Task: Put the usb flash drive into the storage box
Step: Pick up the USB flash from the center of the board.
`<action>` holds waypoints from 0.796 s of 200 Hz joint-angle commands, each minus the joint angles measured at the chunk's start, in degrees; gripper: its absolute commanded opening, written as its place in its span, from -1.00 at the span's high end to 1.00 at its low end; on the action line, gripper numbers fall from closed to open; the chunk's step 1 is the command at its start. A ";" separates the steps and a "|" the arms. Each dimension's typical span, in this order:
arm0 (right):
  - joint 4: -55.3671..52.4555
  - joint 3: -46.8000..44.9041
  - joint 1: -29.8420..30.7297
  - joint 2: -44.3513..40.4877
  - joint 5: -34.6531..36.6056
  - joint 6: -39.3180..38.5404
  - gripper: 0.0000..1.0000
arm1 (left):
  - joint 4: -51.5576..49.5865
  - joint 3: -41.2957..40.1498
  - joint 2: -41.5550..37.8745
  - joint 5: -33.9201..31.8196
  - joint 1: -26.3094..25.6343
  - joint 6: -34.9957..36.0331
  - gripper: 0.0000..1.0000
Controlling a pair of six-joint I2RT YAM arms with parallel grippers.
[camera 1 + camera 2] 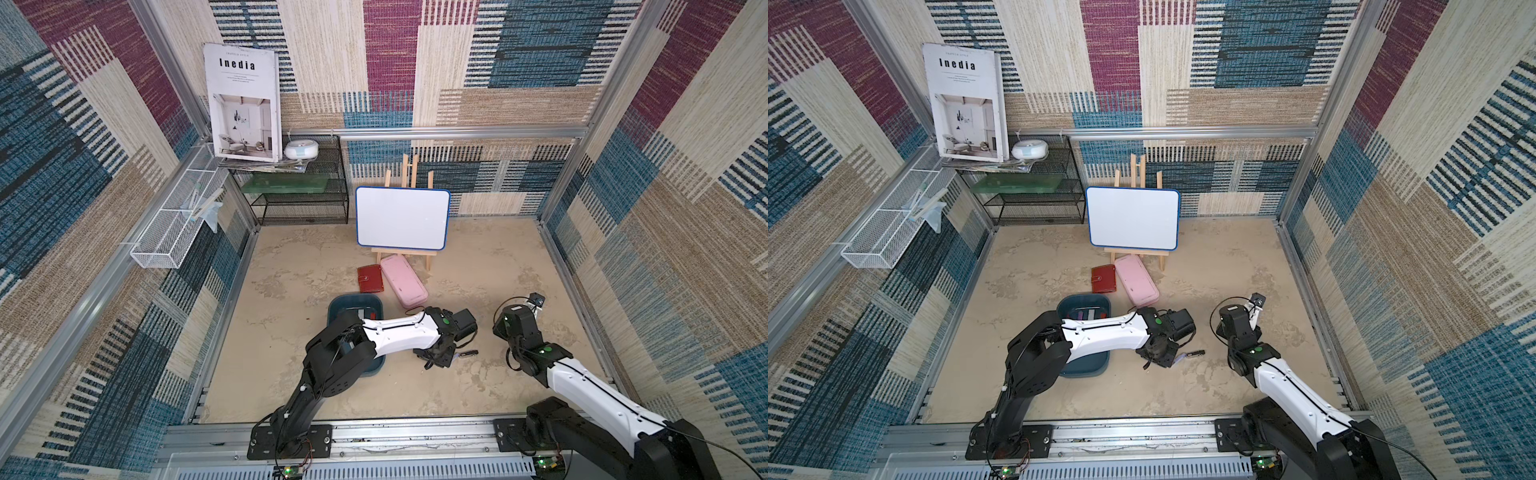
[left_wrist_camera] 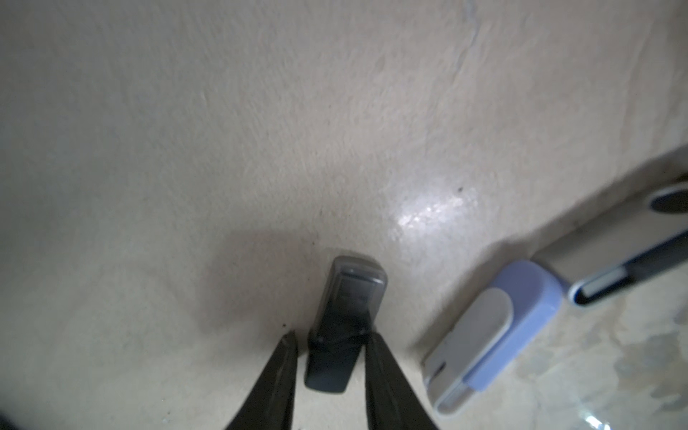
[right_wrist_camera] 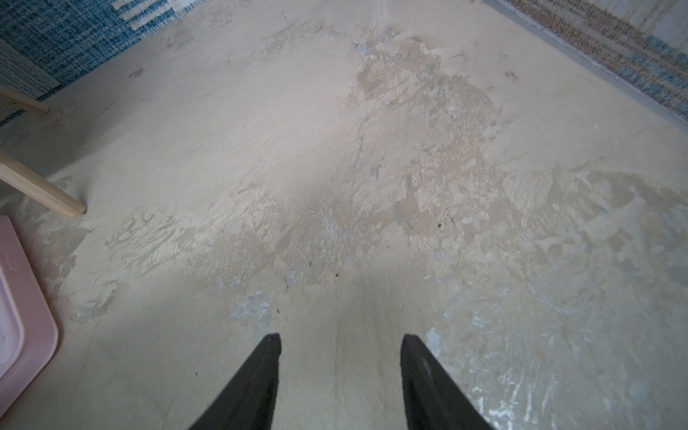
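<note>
A dark grey usb flash drive (image 2: 348, 316) lies flat on the beige floor between the fingers of my left gripper (image 2: 331, 335). One finger touches its side and a thin gap shows at the other finger, so the gripper is open around it. In both top views the left gripper (image 1: 438, 357) (image 1: 1160, 357) points down and hides this drive. The storage box (image 1: 353, 300) (image 1: 1084, 299), a dark teal tray, sits just left of it, half under the left arm, with something lying inside. My right gripper (image 3: 340, 337) (image 1: 532, 309) hangs open over bare floor to the right.
Two more drives lie beside the left gripper: a lavender-grey one (image 2: 491, 335) (image 1: 460, 355) and a black one (image 2: 625, 260) (image 1: 470, 353). Behind the box are a red wallet (image 1: 370, 278) and a pink case (image 1: 403, 280) (image 3: 22, 316), then a whiteboard on an easel (image 1: 402, 218). A black wire shelf (image 1: 299, 199) stands back left.
</note>
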 commanded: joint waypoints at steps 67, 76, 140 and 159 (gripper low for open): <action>1.71 0.25 -0.02 -0.01 -0.25 0.02 -0.13 | -2.67 2.11 3.88 1.64 1.41 3.45 0.34; 1.67 0.25 -0.03 -0.01 -0.26 0.08 -0.13 | -2.61 2.29 4.06 1.74 1.35 3.64 0.35; 1.93 0.25 0.01 0.14 -0.35 0.10 -0.13 | -1.49 2.23 4.19 1.59 1.46 4.09 0.64; 1.90 0.25 0.02 0.33 -0.44 0.07 -0.13 | -1.44 1.70 3.27 1.25 1.52 3.97 0.72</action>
